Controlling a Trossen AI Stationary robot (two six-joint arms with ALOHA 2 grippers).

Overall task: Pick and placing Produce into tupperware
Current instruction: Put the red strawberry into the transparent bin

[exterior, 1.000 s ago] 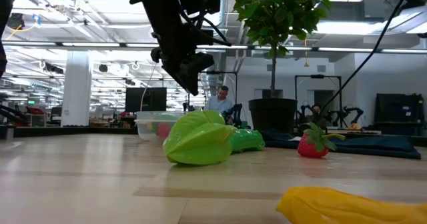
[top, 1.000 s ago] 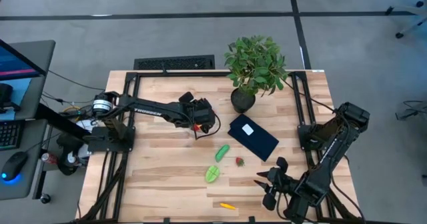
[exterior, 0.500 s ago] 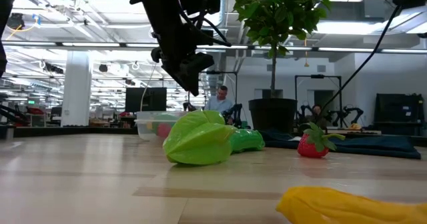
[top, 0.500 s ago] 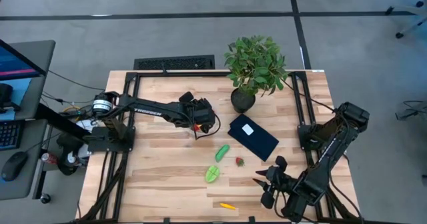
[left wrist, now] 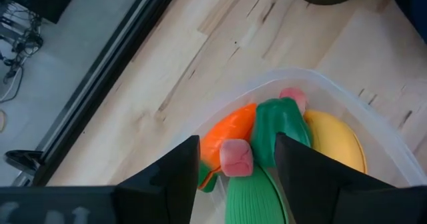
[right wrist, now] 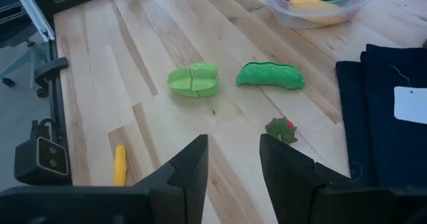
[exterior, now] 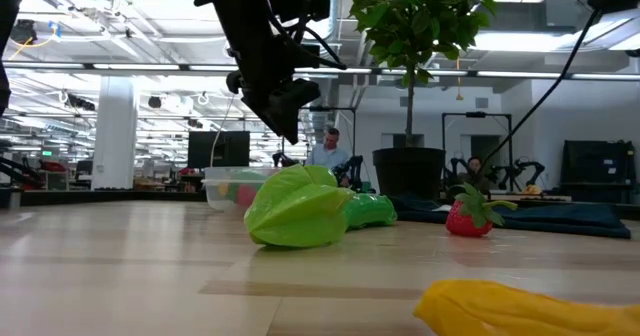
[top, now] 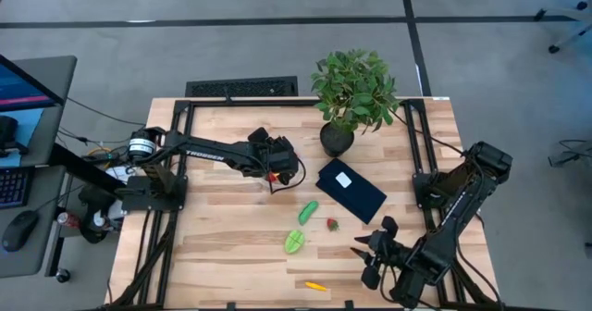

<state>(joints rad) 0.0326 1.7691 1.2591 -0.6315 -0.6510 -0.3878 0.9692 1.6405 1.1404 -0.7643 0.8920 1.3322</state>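
Left tool (left wrist: 233, 167) open over tupperware (left wrist: 373, 127) at high view's centre, right tool (right wrist: 233, 161) open, empty, lower right, surface (top: 222, 228)

Quick tally of what's around: one clear tupperware (right wrist: 313, 7) with at least five pieces inside going by the left wrist view, namely one orange piece (left wrist: 228, 136), one dark green piece (left wrist: 279, 131), one yellow piece (left wrist: 337, 144), one ribbed light green piece (left wrist: 257, 201) and two small pink bits (left wrist: 235, 157), the second one (left wrist: 292, 97) peeking out behind the green.

Loose on the desk (top: 222, 246) I count four: one light green star-shaped fruit (top: 294, 242), one green cucumber (top: 308, 211), one red strawberry (top: 332, 224), one small yellow-orange piece (top: 315, 285).

Also one potted plant (top: 351, 93) and one dark blue rectangle (top: 351, 190) with one white label (top: 343, 180). Two arms, so two pincers.
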